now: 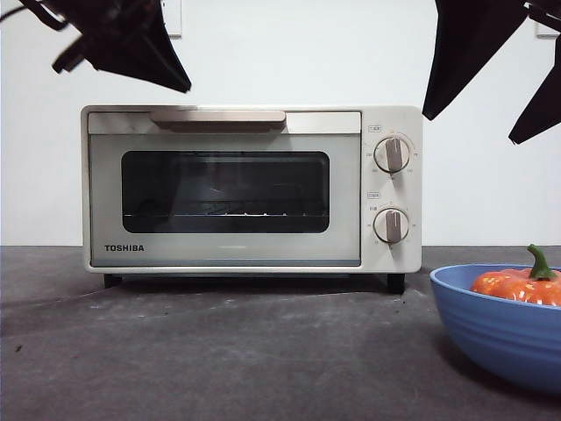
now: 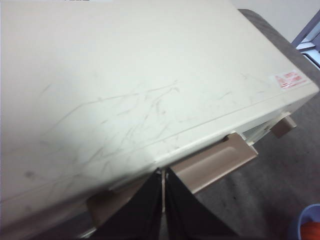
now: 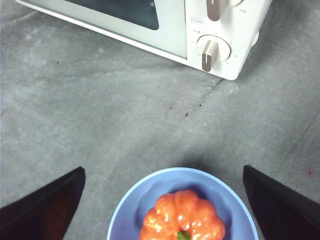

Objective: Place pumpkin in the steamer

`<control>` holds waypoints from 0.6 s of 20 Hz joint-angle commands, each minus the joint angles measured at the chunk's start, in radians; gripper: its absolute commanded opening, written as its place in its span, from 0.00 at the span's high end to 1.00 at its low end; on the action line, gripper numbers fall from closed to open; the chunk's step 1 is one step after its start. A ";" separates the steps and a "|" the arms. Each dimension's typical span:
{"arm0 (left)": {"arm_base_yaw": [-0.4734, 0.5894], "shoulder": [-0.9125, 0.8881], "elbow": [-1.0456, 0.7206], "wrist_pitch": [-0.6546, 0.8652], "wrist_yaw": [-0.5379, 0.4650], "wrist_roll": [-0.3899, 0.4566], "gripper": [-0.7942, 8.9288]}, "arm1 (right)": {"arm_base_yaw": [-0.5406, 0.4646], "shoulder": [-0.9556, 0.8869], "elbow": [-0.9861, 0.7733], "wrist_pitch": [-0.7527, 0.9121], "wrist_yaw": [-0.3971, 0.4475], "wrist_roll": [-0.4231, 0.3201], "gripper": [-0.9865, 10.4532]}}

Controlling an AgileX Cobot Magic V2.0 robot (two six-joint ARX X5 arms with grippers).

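Note:
The pumpkin (image 1: 517,285), glossy orange with a curved green stem, lies in a blue bowl (image 1: 491,324) at the table's front right. My right gripper (image 3: 162,170) hangs open above it, with the pumpkin (image 3: 182,217) and the bowl (image 3: 210,182) below and between its jaws, apart from both. The steamer (image 1: 228,254) is a cream Toshiba oven in the middle of the table, its glass door closed. My left gripper (image 2: 162,172) is shut and holds nothing. It hovers over the steamer's top (image 2: 125,75), just behind the door handle (image 2: 215,162).
Two knobs (image 1: 392,154) (image 1: 391,225) sit on the steamer's right front panel. The dark grey table (image 1: 219,351) spreads in front of it. A white wall stands close behind. The bowl's rim (image 2: 305,227) peeks into the left wrist view.

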State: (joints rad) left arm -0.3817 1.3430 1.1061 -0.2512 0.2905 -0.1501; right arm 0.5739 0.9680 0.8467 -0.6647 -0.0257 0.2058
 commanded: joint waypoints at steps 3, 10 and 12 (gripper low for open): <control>-0.021 0.054 0.026 0.036 -0.006 0.042 0.90 | 0.006 0.002 0.013 0.006 0.000 -0.011 0.47; -0.034 0.096 0.026 0.026 -0.006 0.056 0.90 | 0.006 0.002 0.013 0.008 0.000 -0.012 0.47; -0.048 0.096 0.027 0.000 -0.006 0.056 0.90 | 0.006 0.002 0.013 0.010 0.000 -0.012 0.47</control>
State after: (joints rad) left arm -0.4213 1.4147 1.1198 -0.2356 0.2863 -0.1143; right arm 0.5739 0.9680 0.8467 -0.6632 -0.0257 0.2058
